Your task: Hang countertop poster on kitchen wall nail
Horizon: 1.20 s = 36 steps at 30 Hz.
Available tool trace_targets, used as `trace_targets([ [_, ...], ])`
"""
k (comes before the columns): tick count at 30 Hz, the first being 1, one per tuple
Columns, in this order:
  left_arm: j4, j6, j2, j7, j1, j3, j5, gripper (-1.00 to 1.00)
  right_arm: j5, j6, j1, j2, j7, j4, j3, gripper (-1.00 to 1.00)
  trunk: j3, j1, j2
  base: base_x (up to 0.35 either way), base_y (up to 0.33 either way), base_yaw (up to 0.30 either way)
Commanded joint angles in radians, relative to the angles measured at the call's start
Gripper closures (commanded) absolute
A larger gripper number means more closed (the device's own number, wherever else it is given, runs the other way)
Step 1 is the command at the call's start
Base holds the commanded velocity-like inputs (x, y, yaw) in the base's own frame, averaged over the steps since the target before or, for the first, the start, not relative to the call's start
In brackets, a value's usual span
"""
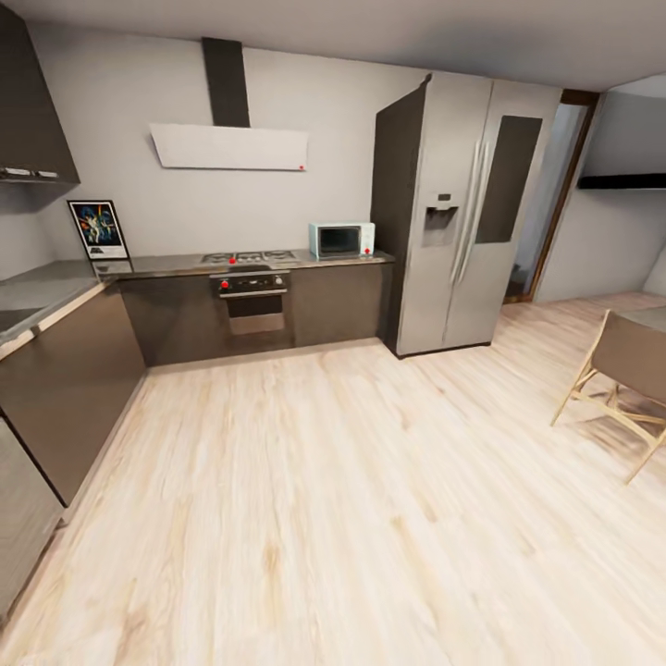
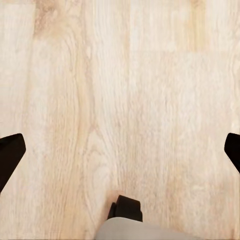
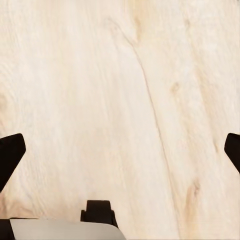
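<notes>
The poster point(image 1: 99, 228) stands upright at the back left corner of the light-grey countertop point(image 1: 166, 265), leaning on the wall; it has a black frame, white border and colourful figures on dark blue. My left gripper point(image 2: 120, 150) hangs open over bare wooden floor, its dark fingertips point(image 2: 10, 152) at the frame's sides. My right gripper point(image 3: 120, 150) is open too, above the same pale floor, with nothing between its fingers point(image 3: 10, 152). Both are far from the poster.
A gas hob and oven point(image 1: 252, 291) sit mid-counter, a pale mint-green microwave point(image 1: 341, 240) to their right, then a tall steel fridge point(image 1: 462, 213). A wooden chair point(image 1: 620, 384) stands at the right. Wide wooden floor point(image 1: 351, 499) lies between me and the cabinets.
</notes>
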Motion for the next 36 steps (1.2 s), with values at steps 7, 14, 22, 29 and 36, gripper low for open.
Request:
trace_targets([
  [7,-0.002,0.0,-0.001,-0.001,0.0,0.003,0.0,-1.0,0.001,0.0,-0.001,-0.001,-0.003,0.001,0.007,-1.0,-0.004,0.001,0.0,0.339,0.0,0.233],
  [14,-0.002,0.0,-0.001,-0.001,0.0,0.003,0.0,-1.0,0.001,0.001,0.0,-0.004,0.003,0.004,0.01,-1.0,-0.004,0.001,0.0,0.339,0.0,0.034],
  [22,-0.002,0.0,-0.001,-0.001,0.0,0.003,0.0,-1.0,0.001,0.0,0.0,-0.004,0.002,0.005,0.011,-1.0,-0.005,0.001,0.0,0.339,0.0,0.004],
  [29,-0.002,0.0,-0.001,-0.001,0.0,0.003,0.0,-1.0,0.001,0.0,-0.001,-0.003,-0.002,0.004,0.009,-1.0,-0.005,0.001,0.0,0.339,0.0,0.148],
  [36,-0.002,-0.001,-0.001,-0.001,0.0,0.003,0.0,-1.0,0.001,-0.001,-0.001,-0.002,-0.004,0.003,0.009,-1.0,-0.005,0.001,0.0,0.34,0.0,0.274],
])
